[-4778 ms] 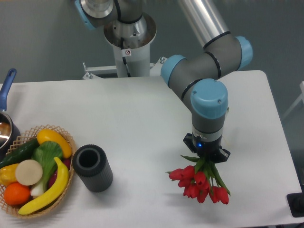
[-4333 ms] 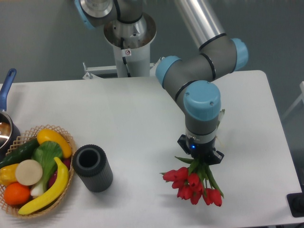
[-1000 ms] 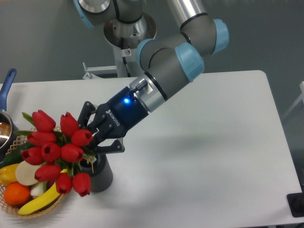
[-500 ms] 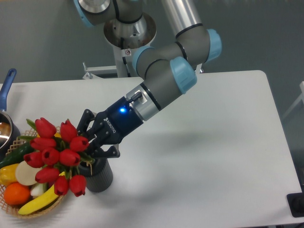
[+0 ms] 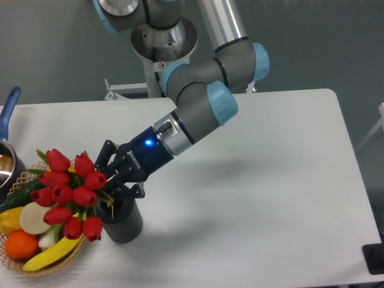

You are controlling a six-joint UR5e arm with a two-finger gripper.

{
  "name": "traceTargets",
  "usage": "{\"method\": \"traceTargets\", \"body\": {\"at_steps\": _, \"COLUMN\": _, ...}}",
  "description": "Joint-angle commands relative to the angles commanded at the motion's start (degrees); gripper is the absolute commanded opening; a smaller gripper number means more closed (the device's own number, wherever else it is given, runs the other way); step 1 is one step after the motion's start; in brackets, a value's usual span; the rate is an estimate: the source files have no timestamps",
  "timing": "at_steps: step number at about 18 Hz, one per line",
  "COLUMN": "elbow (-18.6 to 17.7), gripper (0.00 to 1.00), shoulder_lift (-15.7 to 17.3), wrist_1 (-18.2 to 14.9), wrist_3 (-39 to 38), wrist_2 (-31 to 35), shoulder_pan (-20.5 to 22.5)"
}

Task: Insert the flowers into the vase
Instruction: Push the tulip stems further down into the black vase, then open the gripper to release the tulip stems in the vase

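The gripper (image 5: 111,180) holds the flowers (image 5: 69,193) tight by their stems; the stems dip into the vase (image 5: 124,224).

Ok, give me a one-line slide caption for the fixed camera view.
Gripper holds red flowers by the stems at the dark vase, blooms leaning over the fruit basket.

The flowers (image 5: 69,195) are a tight bunch of red tulip buds with green leaves, tilted so the heads lean to the left and slightly toward the camera. Their stems run down to the right into the mouth of the vase (image 5: 123,221). The vase is a short, dark grey, matte cylinder standing upright, its top partly hidden behind the gripper.
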Motion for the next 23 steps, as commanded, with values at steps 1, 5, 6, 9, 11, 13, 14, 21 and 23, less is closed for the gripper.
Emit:
{"method": "traceTargets", "body": {"at_steps": 1, "elbow": -0.1, "gripper": 0.18, "shoulder_lift": -0.3, "wrist_1": 0.0, "wrist_3": 0.8, "wrist_2": 0.1, "shoulder_pan": 0.0}}
{"method": "traceTargets", "body": {"at_steps": 5, "elbow": -0.2, "gripper": 0.19, "shoulder_lift": -1.3, "wrist_1": 0.0, "wrist_3": 1.6, "wrist_2": 0.3, "shoulder_pan": -0.3}}
{"method": "traceTargets", "body": {"at_steps": 6, "elbow": -0.4, "gripper": 0.21, "shoulder_lift": -1.5, "wrist_1": 0.0, "wrist_3": 1.6, "wrist_2": 0.3, "shoulder_pan": -0.3}}
{"method": "traceTargets", "body": {"at_steps": 9, "elbow": -1.6, "gripper": 0.23, "shoulder_lift": -1.6, "wrist_1": -0.1, "wrist_3": 3.0, "wrist_2": 0.3, "shoulder_pan": -0.2}}
{"method": "traceTargets", "body": {"at_steps": 11, "elbow": -3.1, "gripper": 0.24, "shoulder_lift": -1.5, "wrist_1": 0.0, "wrist_3": 5.3, "wrist_2": 0.3, "shoulder_pan": 0.1}}
{"method": "traceTargets", "body": {"at_steps": 13, "elbow": -4.3, "gripper": 0.26, "shoulder_lift": -1.4, "wrist_1": -0.1, "wrist_3": 7.0, "wrist_2": 0.3, "shoulder_pan": 0.4}}
{"method": "traceTargets", "body": {"at_steps": 14, "elbow": -4.7, "gripper": 0.27, "shoulder_lift": -1.4, "wrist_1": -0.1, "wrist_3": 7.5, "wrist_2": 0.3, "shoulder_pan": 0.7}}
{"method": "traceTargets", "body": {"at_steps": 21, "elbow": -5.9, "gripper": 0.38, "shoulder_lift": -1.4, "wrist_1": -0.1, "wrist_3": 8.2, "wrist_2": 0.3, "shoulder_pan": 1.7}}
{"method": "traceTargets", "body": {"at_steps": 23, "elbow": -6.1, "gripper": 0.47, "shoulder_lift": -1.4, "wrist_1": -0.2, "wrist_3": 8.2, "wrist_2": 0.3, "shoulder_pan": 2.0}}
